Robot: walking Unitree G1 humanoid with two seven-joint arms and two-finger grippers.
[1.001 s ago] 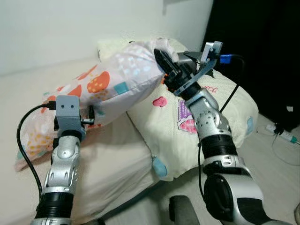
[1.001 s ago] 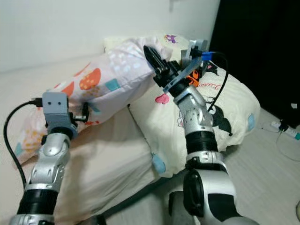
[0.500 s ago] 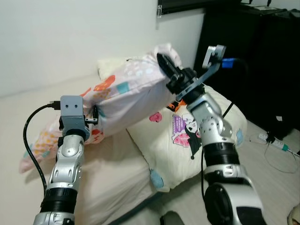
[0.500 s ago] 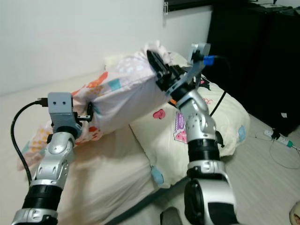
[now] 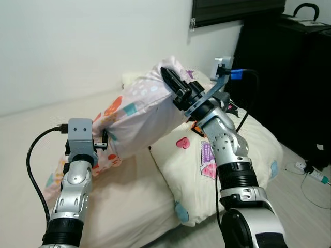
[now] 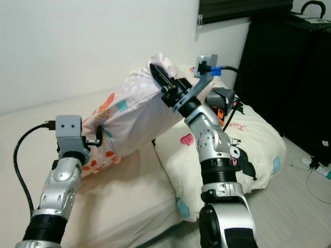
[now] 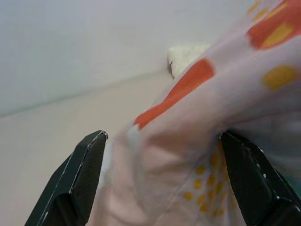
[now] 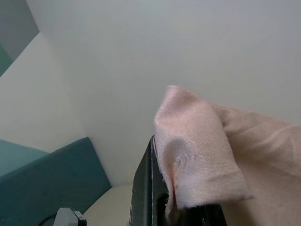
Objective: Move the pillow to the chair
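You are looking at a cream cartoon-print pillow lying on the bed, a black cabinet standing against the white wall, and a power strip resting on the floor.

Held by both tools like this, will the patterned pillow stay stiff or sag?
The patterned pillow will likely sag: its fabric bunches where the left tool pinches it. It is probably light, since the right tool lifts it by a corner.

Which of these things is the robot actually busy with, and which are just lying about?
In use: patterned pillow, left tool and right tool both clamped on it.
Lying about: cream cartoon pillow, bed, power strip, black cabinet.
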